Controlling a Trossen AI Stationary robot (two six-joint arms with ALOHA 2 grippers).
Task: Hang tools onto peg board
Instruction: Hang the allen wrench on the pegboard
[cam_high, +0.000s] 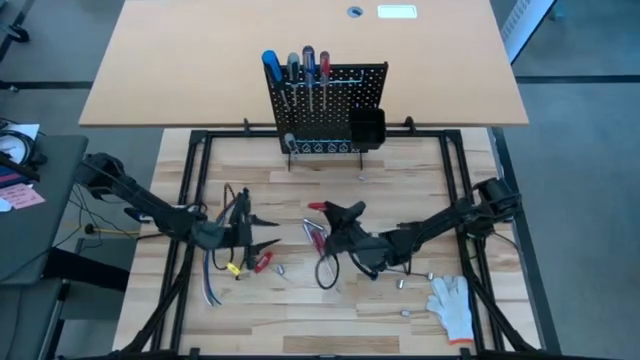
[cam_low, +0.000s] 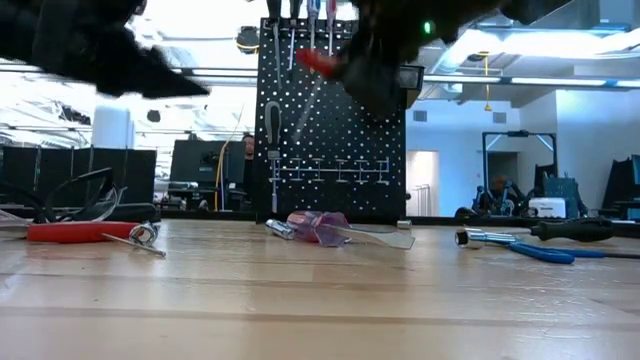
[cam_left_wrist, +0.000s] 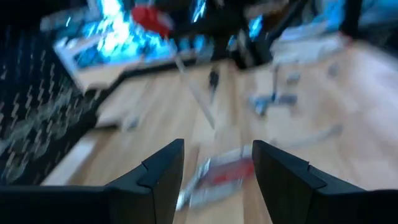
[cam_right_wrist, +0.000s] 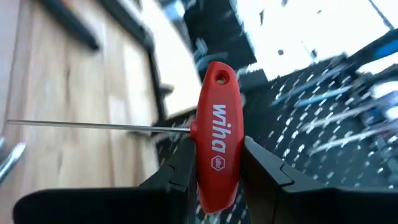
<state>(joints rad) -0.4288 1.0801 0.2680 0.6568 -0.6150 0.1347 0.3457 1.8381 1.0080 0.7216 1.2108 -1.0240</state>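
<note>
The black peg board (cam_high: 325, 105) stands upright at the table's far side, with several screwdrivers (cam_high: 300, 70) hanging along its top. My right gripper (cam_high: 340, 215) is in the middle of the table, shut on a red T-handled key (cam_right_wrist: 217, 137); in the low view the key (cam_low: 318, 62) is high in front of the board. My left gripper (cam_high: 268, 232) hovers open to the left of it, with nothing between its fingers (cam_left_wrist: 163, 168). Loose tools lie on the table: a red-handled one (cam_low: 75, 232), a clear purple screwdriver (cam_low: 320, 225) and a blue-handled one (cam_low: 545, 252). My right gripper pinches one end of the key's red handle (cam_right_wrist: 216, 177) between its two fingers (cam_right_wrist: 177, 171). They come about level from the table's right side. The handle's other end, with its hole (cam_right_wrist: 219, 79), sticks out past the fingertips. The thin shaft (cam_right_wrist: 93, 126) juts sideways, clear of the table.
A white glove (cam_high: 452, 305) lies at the near right. A bundle of coloured cables (cam_high: 225, 268) lies under my left gripper. Small bits (cam_high: 405, 285) are scattered near the right arm. A small black bin (cam_high: 367, 127) hangs on the board's right side.
</note>
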